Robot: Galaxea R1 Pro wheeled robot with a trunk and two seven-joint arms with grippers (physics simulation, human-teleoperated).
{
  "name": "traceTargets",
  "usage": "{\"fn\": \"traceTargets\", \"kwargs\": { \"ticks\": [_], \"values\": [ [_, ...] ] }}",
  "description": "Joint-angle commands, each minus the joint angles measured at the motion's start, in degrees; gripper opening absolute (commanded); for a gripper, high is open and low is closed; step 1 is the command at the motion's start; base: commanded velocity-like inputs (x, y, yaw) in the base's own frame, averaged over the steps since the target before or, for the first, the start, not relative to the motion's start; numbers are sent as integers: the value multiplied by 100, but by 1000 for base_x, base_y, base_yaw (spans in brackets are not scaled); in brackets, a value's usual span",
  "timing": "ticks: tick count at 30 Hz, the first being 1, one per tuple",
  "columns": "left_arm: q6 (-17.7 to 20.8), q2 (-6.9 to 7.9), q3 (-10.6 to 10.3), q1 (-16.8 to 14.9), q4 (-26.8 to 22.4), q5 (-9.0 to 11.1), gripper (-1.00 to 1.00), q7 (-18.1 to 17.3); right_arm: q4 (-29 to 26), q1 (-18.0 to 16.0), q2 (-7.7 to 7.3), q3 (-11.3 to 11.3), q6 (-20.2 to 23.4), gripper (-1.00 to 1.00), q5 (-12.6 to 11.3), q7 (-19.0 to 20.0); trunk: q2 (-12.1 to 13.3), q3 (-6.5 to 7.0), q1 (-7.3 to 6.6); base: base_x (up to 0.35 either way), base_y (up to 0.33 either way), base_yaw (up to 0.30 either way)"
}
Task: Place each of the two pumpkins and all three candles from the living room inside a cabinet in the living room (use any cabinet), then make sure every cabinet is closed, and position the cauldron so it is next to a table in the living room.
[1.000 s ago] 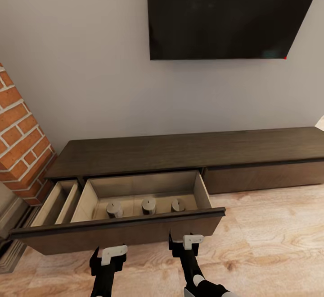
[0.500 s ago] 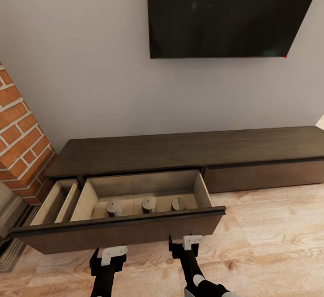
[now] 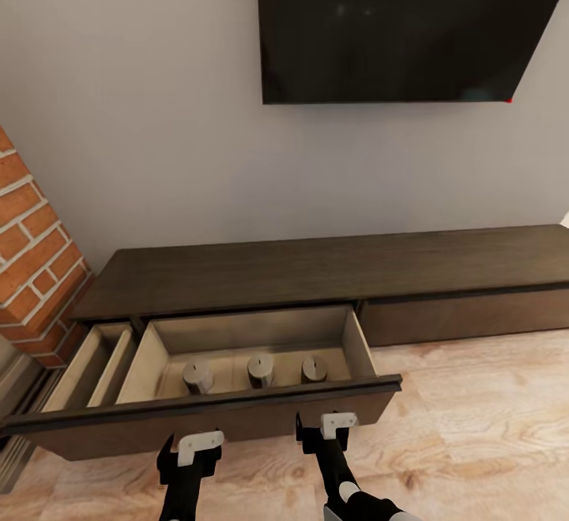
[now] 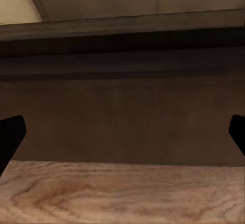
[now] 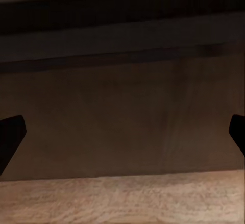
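step: close drawer | 3 candles (image 3: 261,369) lie inside open cabinet (image 3: 316,268) drawer (image 3: 205,420) | left gripper (image 3: 190,448) and right gripper (image 3: 325,426) spread wide, empty, facing drawer front, probably to push it

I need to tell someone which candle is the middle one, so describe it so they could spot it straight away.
Under the wall-mounted black television runs a long low dark-brown wood cabinet with its wide pale-lined drawer pulled open. Three short grey-brown stubby candles stand in a row near the drawer's front. The middle candle has one candle on its left and another on its right.
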Motion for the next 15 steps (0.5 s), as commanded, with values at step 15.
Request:
{"fn": "traceTargets", "kwargs": {
  "ticks": [15],
  "values": [
    [-36, 1, -30, -7, 4, 60, 100, 33, -4, -5, -1, 48, -9, 100, -14, -49, -2, -5, 1, 55, 0, 0]
  ]
}}
